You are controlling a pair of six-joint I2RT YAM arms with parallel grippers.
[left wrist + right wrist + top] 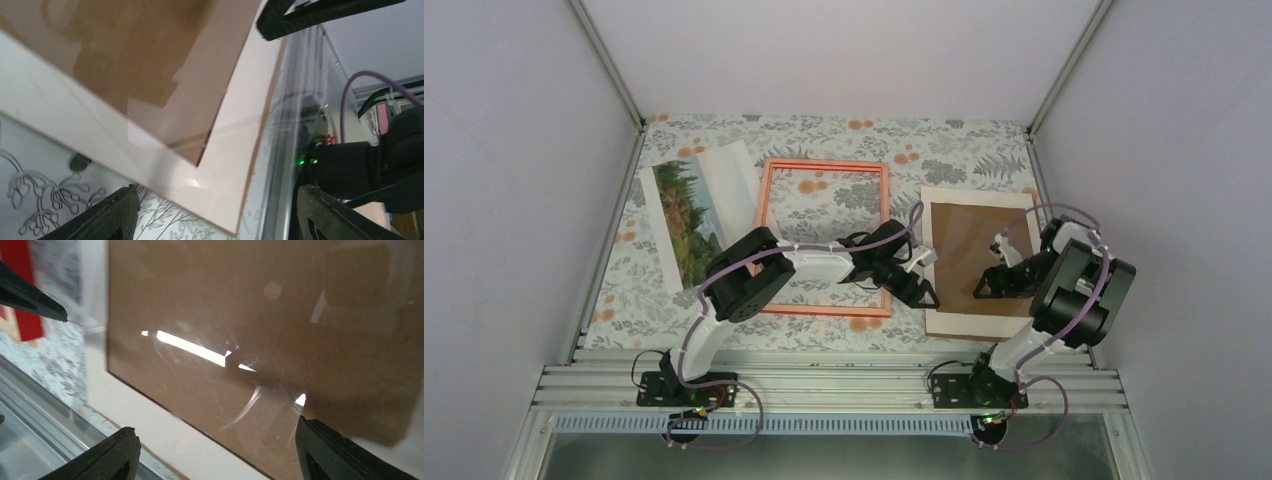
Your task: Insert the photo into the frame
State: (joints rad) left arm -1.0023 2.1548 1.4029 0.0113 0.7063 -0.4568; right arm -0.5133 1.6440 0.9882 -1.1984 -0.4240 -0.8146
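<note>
The photo lies picture-up at the far left of the table. Beside it in the middle lies the frame, orange-red and flat on the floral cloth; a red piece of the frame shows at the left of the right wrist view. My left arm reaches across the frame's near half. My left gripper is open just off the near left corner of a white-bordered brown board. My right gripper is open low over that board, with nothing between its fingers.
The brown backing board with its white mat border lies at the right, close to the right wall post. The metal rail runs along the near edge. Grey walls close in the table on three sides.
</note>
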